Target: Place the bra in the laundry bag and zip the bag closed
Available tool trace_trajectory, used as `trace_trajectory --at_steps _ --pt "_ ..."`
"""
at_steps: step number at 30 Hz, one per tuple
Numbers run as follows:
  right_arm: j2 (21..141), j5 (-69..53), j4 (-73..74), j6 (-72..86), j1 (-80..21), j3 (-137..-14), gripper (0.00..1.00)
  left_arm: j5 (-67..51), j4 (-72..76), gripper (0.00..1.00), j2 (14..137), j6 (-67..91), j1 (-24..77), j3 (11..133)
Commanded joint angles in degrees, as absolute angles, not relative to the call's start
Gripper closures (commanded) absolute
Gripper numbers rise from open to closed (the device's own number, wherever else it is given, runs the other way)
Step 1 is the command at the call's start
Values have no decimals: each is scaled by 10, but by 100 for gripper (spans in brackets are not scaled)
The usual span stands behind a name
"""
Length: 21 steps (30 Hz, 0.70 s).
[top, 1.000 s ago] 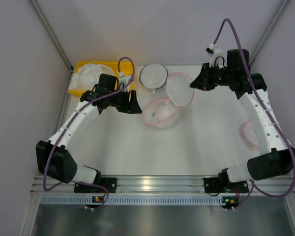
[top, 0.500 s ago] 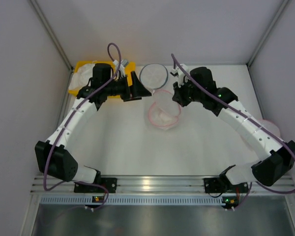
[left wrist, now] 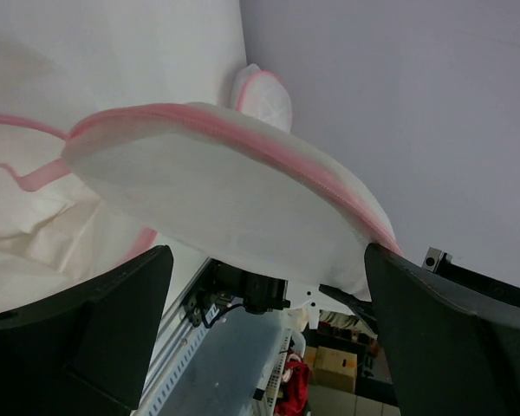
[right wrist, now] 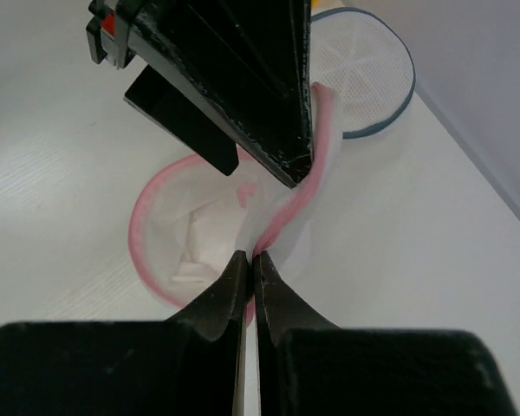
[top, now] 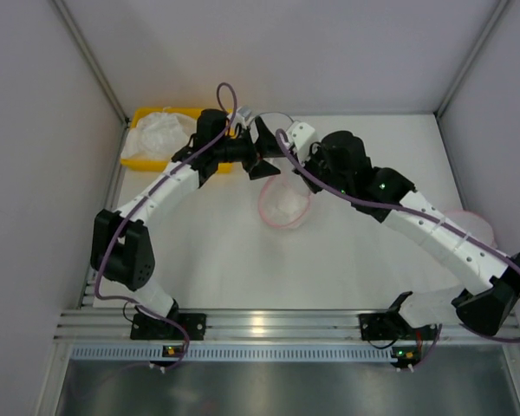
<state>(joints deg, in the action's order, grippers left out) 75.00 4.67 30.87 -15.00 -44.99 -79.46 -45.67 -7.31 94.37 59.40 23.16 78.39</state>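
Bra sits inside the laundry bag, so zipping seems the step — right claw pinches its rim, left claw gapes open — next, draw the zip round.

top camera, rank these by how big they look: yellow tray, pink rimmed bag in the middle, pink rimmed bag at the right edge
1. yellow tray
2. middle pink-rimmed bag
3. right-edge pink-rimmed bag, though the right arm hides part of it, so it may match the middle one
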Motion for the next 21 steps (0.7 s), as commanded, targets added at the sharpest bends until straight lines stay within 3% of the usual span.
trace_trajectory --at_steps 1,7,11,16,21 --pt "735 62 282 -177 -474 -791 100 -464 15 2 954 638 242 790" --pt "746 77 279 -175 -482 -784 100 -482 90 7 948 682 243 749" --pt "753 115 274 -171 -483 -775 100 -473 118 2 926 692 240 734" --pt "758 141 269 -156 -481 -775 100 -456 107 2 904 690 242 721" --pt "758 92 278 -153 -483 -787 100 -439 92 2 917 685 250 716"
